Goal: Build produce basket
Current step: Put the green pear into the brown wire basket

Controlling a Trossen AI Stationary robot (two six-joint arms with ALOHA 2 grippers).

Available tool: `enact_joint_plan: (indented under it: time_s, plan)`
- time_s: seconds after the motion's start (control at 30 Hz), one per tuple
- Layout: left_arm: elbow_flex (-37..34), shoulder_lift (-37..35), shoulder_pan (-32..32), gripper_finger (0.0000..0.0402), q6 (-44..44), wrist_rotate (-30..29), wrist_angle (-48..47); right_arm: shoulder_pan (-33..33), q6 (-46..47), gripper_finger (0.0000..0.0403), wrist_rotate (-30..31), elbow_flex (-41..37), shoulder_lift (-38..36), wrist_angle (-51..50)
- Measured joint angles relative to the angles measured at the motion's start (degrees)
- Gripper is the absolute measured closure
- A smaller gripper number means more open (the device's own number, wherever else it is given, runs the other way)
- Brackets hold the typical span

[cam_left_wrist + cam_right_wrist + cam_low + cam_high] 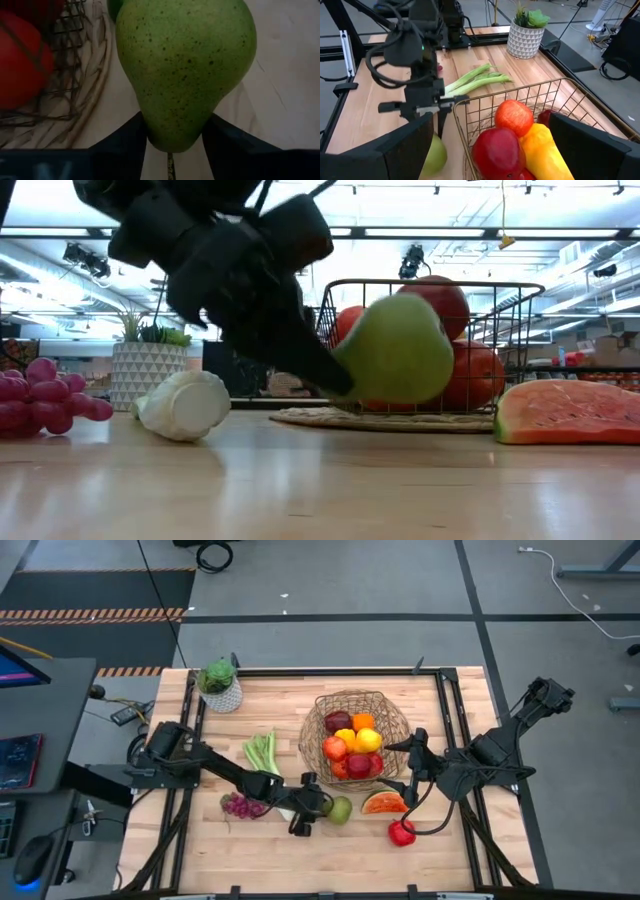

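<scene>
The wooden table [220, 850] carries everything, with the basket [320, 718] sitting a little right of its middle toward the far side. Inside the basket lies a heap of produce: red apples [336, 748], an orange [363, 722], a lemon [369, 740] and a yellow pepper [346, 736]. The right wrist view looks down on the same heap, with the wire rim [520, 91] in front.

The left gripper [312, 802] reaches in from the left side and lies low over the near half of the table, just near-left of the basket. Its fingers [125, 142] are closed on the narrow end of the green pear [340, 809], one on either side. In the low view the pear [392, 348] sits at or just above the board, right in front of the basket; whether it touches the wood cannot be told.

The right gripper [412, 768] hovers at the basket's right edge, its two fingers [407, 142] spread wide apart and holding nothing.

The leek [263, 755] lies to the left of the basket, and the purple grapes [240, 806] lie nearer, just beside the left arm. The watermelon slice [384, 803] rests near-right of the basket, and a red bell pepper sits nearer still. A potted plant [220, 685] stands at the far left.
</scene>
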Motion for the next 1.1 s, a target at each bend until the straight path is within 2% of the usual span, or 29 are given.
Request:
enact_joint_plan:
  time_s: [0.2,0.43,0.57,0.8,0.93,1.1]
  plan:
    - [-0.04,-5.54,-0.15,0.0220,1.16,4.54,-2.36,0.94,-0.74,0.0004,0.74,0.00,-0.07,0.06]
    - [0.02,-15.34,0.51,0.0223,-2.03,8.44,-2.45,3.44,-1.68,0.0004,5.70,0.00,-0.60,0.42]
    - [0.02,-19.43,2.33,0.0216,-4.50,10.20,-3.64,3.63,-1.70,0.0004,7.21,0.00,-0.68,0.30]
    - [0.02,-23.21,8.71,0.0218,-5.33,10.06,-5.54,2.98,-2.81,0.0004,13.58,-2.99,-0.70,-0.23]
    - [0.02,-23.28,13.08,0.0214,-1.19,10.06,-5.48,1.68,-4.17,0.0004,14.58,-5.57,-0.70,-0.44]
    - [0.02,-23.14,18.72,0.0216,9.51,8.95,-5.38,-1.23,-6.17,0.0004,15.23,-7.45,-0.74,-0.40]
